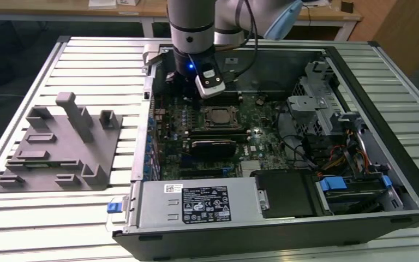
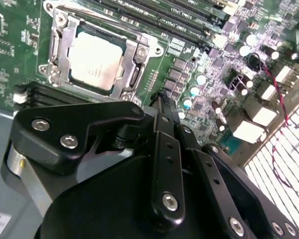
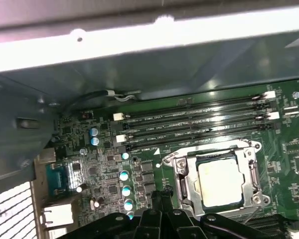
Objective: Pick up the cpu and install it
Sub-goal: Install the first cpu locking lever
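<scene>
The cpu [image 1: 218, 116] lies flat inside the metal-framed socket [image 1: 201, 118] on the motherboard, its pale silvery top showing. Both wrist views show the cpu [image 2: 95, 60] [image 3: 220, 183] seated within the socket frame [image 2: 135, 74] [image 3: 185, 185]. My gripper [image 1: 197, 94] hangs over the board just left of the socket, toward the case's left side. Its black fingers [image 2: 162, 107] meet at a point, shut with nothing between them, a short way from the cpu and not touching it.
A grey plastic tray [image 1: 57, 144] stands at the exterior view's left, outside the open case. Inside are a black block [image 1: 213, 146], a power supply [image 1: 195, 204], a drive cage [image 1: 326, 106], loose cables, and memory slots [image 3: 199, 119] by the rear wall [image 3: 139, 59].
</scene>
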Tool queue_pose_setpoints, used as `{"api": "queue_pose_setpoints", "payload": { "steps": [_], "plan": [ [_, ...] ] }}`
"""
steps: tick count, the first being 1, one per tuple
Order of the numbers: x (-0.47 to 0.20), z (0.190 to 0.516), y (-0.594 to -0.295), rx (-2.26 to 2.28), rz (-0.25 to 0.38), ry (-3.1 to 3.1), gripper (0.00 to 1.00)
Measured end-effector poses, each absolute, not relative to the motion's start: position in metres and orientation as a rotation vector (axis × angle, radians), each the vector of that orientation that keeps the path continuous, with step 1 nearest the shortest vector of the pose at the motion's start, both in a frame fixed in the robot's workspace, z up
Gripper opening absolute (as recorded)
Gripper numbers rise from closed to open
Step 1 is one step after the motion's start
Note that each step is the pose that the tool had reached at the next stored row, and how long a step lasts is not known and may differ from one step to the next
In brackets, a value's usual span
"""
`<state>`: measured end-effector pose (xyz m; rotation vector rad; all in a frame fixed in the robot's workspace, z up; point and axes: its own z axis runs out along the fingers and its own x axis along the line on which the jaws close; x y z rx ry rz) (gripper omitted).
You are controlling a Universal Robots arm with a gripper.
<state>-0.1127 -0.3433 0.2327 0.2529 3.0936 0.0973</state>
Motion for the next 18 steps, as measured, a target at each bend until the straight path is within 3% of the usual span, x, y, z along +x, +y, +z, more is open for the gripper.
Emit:
{"api": "queue_pose_setpoints", "payload": {
  "steps": [10, 18],
  "plan": [
    [-0.12, 0.238, -0.343, 0.253, 0.109, 3.09, 0.11],
    [-0.123, 0.238, -0.343, 0.254, 0.22, 3.09, 0.11]
  ]
}}
